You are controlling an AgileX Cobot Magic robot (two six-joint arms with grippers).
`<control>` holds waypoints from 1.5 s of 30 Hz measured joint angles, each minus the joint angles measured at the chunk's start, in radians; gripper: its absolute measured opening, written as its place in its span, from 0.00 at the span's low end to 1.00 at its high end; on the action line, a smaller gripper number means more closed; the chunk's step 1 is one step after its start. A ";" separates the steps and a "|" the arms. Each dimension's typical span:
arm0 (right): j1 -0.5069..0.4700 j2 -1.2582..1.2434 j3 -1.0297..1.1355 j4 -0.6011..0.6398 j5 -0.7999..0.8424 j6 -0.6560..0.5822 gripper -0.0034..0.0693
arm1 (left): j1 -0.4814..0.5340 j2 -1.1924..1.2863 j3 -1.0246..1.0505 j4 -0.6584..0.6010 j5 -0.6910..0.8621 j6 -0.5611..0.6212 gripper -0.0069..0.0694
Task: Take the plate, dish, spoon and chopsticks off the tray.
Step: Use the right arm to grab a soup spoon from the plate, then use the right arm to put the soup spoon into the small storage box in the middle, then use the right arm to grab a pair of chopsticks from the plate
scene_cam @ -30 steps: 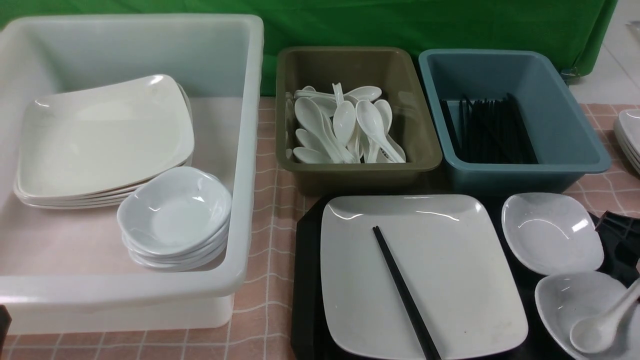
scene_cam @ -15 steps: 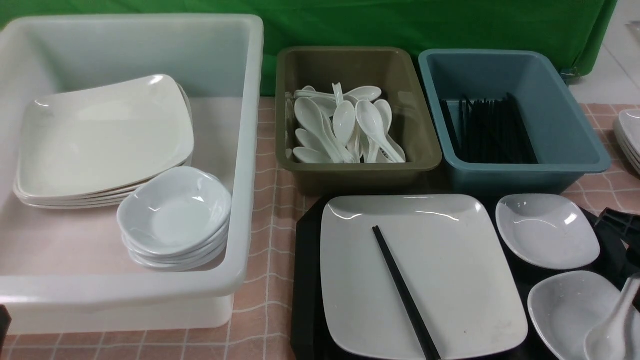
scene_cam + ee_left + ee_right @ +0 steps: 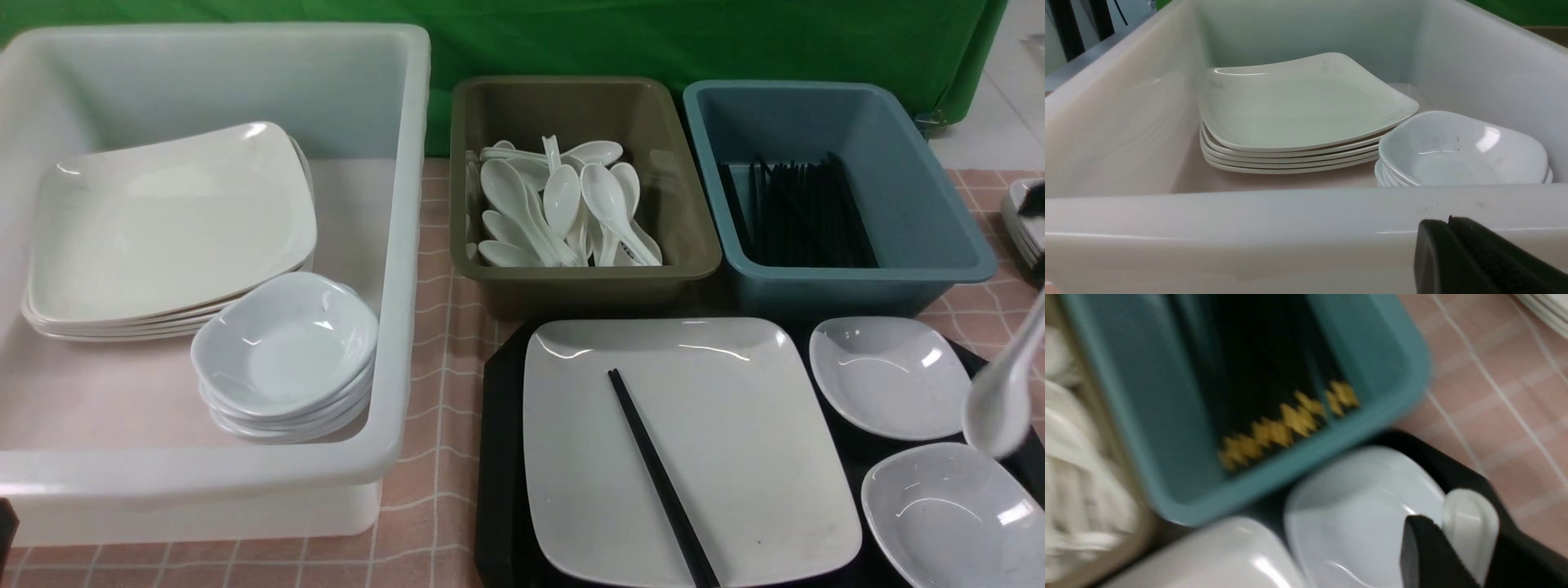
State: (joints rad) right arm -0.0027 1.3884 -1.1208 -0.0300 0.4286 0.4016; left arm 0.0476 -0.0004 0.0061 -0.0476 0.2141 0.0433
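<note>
A black tray at the front right carries the large white plate, and the black chopsticks lie across that plate. Two small white dishes sit on the tray's right side. The white spoon hangs blurred in the air above them, bowl down. In the right wrist view my right gripper is shut on the spoon's handle, over the far dish. My left gripper is shut and holds nothing, just outside the white tub's near wall.
A big white tub on the left holds stacked plates and stacked dishes. Behind the tray stand an olive bin of spoons and a blue bin of chopsticks. More plates sit at the right edge.
The right gripper shut on the spoon's handle and lifted the spoon up out of the near dish. Both small dishes shifted slightly left. The left arm has not moved.
</note>
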 joint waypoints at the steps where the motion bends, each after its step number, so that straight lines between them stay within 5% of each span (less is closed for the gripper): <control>1: 0.011 0.000 -0.007 0.007 -0.015 -0.005 0.29 | 0.000 0.000 0.000 0.000 0.000 0.000 0.10; 6: 0.179 0.097 -0.163 0.073 -0.260 -0.026 0.29 | 0.000 0.000 0.000 0.000 0.000 0.000 0.10; 13: 0.360 0.428 -0.344 0.083 -0.815 -0.030 0.29 | 0.000 0.000 0.000 0.000 0.000 0.000 0.10; 18: 0.386 0.642 -0.464 0.086 -0.889 -0.052 0.47 | 0.000 0.000 0.000 0.000 0.000 0.000 0.10; 21: 0.386 0.705 -0.500 0.086 -0.813 -0.051 0.62 | 0.000 0.000 0.000 0.000 0.000 0.000 0.10; 25: 0.386 0.673 -0.509 0.086 -0.641 -0.076 0.67 | 0.000 0.000 0.000 0.000 0.000 0.000 0.10; 29: 0.386 0.540 -0.514 0.085 -0.331 -0.168 0.54 | 0.000 0.000 0.000 0.000 0.000 0.000 0.10; 32: 0.388 0.431 -0.518 0.084 -0.092 -0.262 0.37 | 0.000 0.000 0.000 0.000 0.000 0.000 0.10; 33: 0.396 0.354 -0.521 0.083 0.099 -0.334 0.23 | 0.000 0.000 0.000 0.000 0.000 0.000 0.10; 36: 0.412 0.261 -0.525 0.083 0.409 -0.416 0.09 | 0.000 0.000 0.000 0.000 0.000 0.000 0.10; 40: 0.450 0.193 -0.439 0.080 0.698 -0.415 0.09 | 0.000 0.000 0.000 0.000 0.000 0.000 0.10; 45: 0.543 0.188 -0.208 0.079 0.647 -0.371 0.22 | 0.000 0.000 0.000 0.000 0.000 0.000 0.10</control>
State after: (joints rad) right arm 0.5406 1.5768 -1.3287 0.0492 1.0760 0.0302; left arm 0.0476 -0.0004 0.0061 -0.0476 0.2141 0.0433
